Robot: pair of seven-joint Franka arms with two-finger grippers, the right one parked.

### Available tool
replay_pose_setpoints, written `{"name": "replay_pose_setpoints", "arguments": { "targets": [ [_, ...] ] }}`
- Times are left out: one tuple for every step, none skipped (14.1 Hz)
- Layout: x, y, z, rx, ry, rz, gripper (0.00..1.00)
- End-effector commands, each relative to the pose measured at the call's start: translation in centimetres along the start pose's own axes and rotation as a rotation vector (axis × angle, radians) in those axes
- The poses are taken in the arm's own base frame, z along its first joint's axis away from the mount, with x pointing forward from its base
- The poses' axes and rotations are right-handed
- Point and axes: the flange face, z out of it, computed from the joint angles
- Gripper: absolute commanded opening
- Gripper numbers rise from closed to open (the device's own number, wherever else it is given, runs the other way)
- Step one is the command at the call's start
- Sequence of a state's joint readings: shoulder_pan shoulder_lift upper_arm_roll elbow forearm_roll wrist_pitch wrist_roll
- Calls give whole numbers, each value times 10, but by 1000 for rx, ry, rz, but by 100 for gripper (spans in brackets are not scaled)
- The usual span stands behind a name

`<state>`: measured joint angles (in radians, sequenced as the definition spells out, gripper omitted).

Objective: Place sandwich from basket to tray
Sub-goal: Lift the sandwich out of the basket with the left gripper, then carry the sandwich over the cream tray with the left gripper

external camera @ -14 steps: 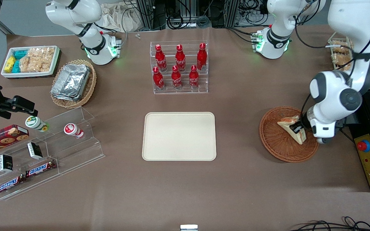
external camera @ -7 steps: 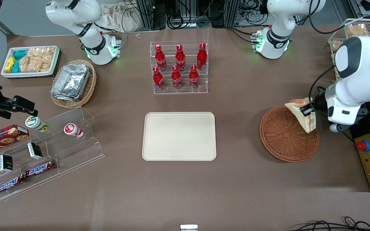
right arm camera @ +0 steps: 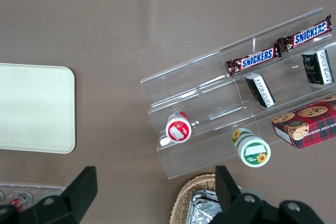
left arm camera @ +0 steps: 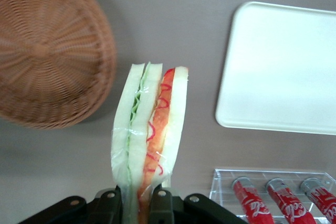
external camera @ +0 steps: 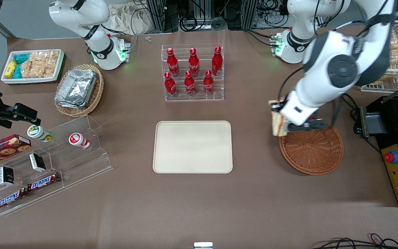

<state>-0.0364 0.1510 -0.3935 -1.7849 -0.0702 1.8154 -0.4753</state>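
Above brown table (external camera: 254, 193), hand (left arm camera: 137, 208) pinching sandwich (left arm camera: 151, 135), now off basket (external camera: 314, 152), trayward (external camera: 192, 146).

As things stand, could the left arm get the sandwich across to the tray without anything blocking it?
Probably yes. The gripper holds the sandwich lifted at the basket rim, and only bare table lies between it and the tray.

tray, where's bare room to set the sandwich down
The whole tray is bare. The gripper, above the table between tray and basket, grips the sandwich. Crowded: the cola bottle rack, farther from the front camera than the tray.
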Motion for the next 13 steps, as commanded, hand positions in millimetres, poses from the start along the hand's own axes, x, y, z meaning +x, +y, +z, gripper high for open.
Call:
{"name": "replay_pose_setpoints", "arguments": {
  "targets": [
    [7, 47, 12, -35, 15, 45, 0],
    [8, 66, 23, -56, 28, 47, 0],
    [12, 77, 36, -63, 35, 30, 0],
    [8, 98, 58, -41, 47, 40, 0],
    [3, 122, 81, -21, 79, 30, 0],
    [12, 134, 102, -16, 118, -4, 0],
    [24, 136, 126, -3, 117, -11, 0],
    [31, 143, 147, -1, 100, -11, 0],
    [30, 155, 161, 1, 85, 7, 0],
    [33, 157, 179, 4, 62, 17, 0],
    [36, 157, 188, 2, 55, 19, 0],
    [39, 159, 196, -8, 71, 27, 0],
    [42, 160, 209, -12, 77, 32, 0]
  ]
}}
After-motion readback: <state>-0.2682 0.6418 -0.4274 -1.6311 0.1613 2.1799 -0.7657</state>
